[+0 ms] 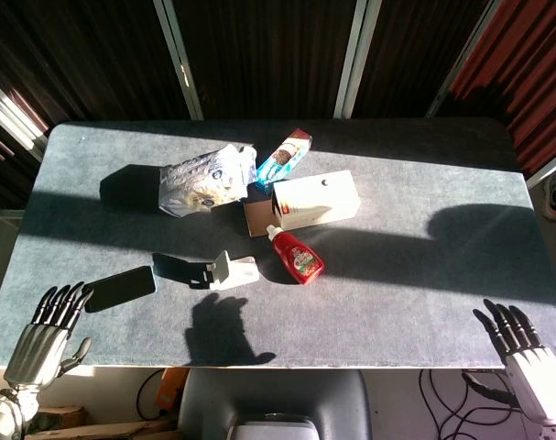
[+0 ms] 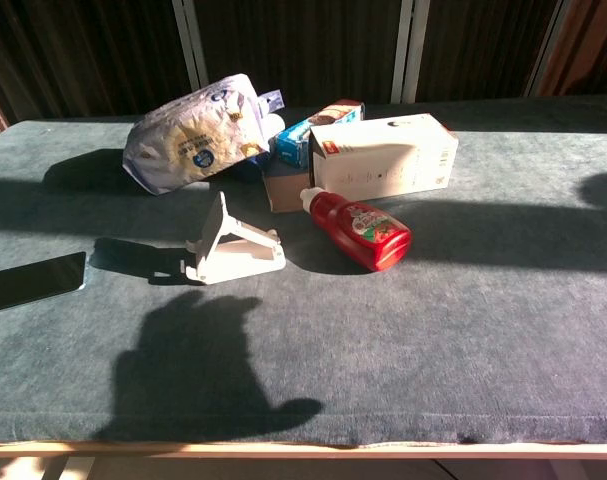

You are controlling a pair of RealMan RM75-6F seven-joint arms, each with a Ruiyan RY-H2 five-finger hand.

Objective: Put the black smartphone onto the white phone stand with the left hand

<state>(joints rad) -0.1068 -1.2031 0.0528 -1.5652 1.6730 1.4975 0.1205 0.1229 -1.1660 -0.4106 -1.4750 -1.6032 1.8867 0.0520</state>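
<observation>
The black smartphone [image 1: 120, 288] lies flat on the grey table near its front left corner; the chest view shows the smartphone [image 2: 31, 282] at the far left. The white phone stand [image 1: 232, 271] sits to its right, folded open, with the stand [image 2: 231, 247] empty. My left hand [image 1: 47, 337] hovers at the table's front left edge, just below and left of the phone, fingers apart and holding nothing. My right hand [image 1: 525, 353] is at the front right corner, fingers spread and empty. Neither hand appears in the chest view.
Right of the stand lies a red bottle [image 1: 296, 257], and behind them lie a white box [image 1: 315, 199], a brown card [image 1: 257, 218], a blue snack pack [image 1: 283, 159] and a white bag [image 1: 202, 179]. Strong sunlight throws dark shadows over the grey table [image 1: 424, 302].
</observation>
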